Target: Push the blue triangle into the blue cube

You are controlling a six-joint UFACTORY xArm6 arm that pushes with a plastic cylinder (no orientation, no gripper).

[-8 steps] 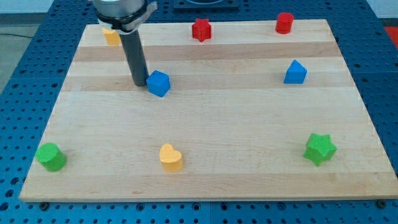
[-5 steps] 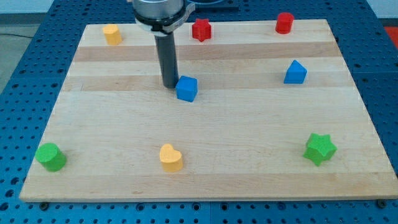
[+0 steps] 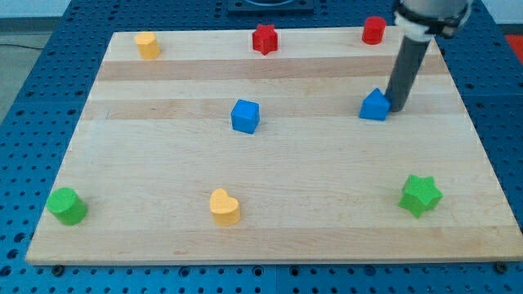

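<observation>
The blue triangle (image 3: pixel 374 106) lies on the wooden board (image 3: pixel 261 163) at the right of the middle. My tip (image 3: pixel 397 107) rests just to its right, touching or nearly touching it. The blue cube (image 3: pixel 245 116) sits near the board's centre, well to the left of the triangle, with bare board between them. The dark rod rises from the tip towards the view's top right.
A yellow block (image 3: pixel 147 45), a red star (image 3: pixel 265 38) and a red cylinder (image 3: pixel 374 30) line the top edge. A green block (image 3: pixel 65 205), a yellow heart (image 3: pixel 223 207) and a green star (image 3: pixel 420 195) lie near the bottom edge.
My tip left the blue cube's left side and crossed to the right of the blue triangle. The cube had been pushed rightward; the triangle has shifted slightly left and down.
</observation>
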